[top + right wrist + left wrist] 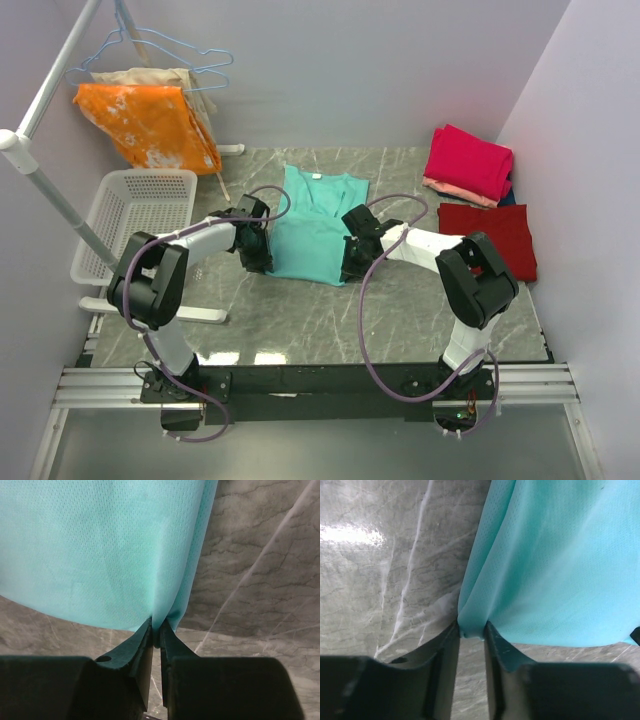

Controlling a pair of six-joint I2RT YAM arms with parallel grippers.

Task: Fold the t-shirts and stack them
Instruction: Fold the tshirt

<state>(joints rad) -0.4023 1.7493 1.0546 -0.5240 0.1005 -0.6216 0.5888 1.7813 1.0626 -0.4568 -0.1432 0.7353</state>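
Observation:
A teal t-shirt (pixel 312 225) lies flat on the grey marbled table, collar toward the far side. My left gripper (pixel 264 264) pinches its near left hem corner; in the left wrist view the teal t-shirt (pixel 555 555) bunches between the tips of my left gripper (pixel 471 630). My right gripper (pixel 352 268) is shut on the near right corner, where a thin fold of the teal t-shirt (pixel 100 550) is clamped in my right gripper (pixel 156 630). At the right, a folded magenta-pink shirt (pixel 468 160) rests on a salmon one (pixel 455 190), with a folded dark red shirt (pixel 495 238) beside them.
A white mesh basket (pixel 135 215) stands at the left edge. Behind it an orange white-blotched cloth (pixel 150 120) and a beige cloth (pixel 160 76) hang from hangers on a white pole rack (pixel 50 190). Walls close in the left, back and right sides.

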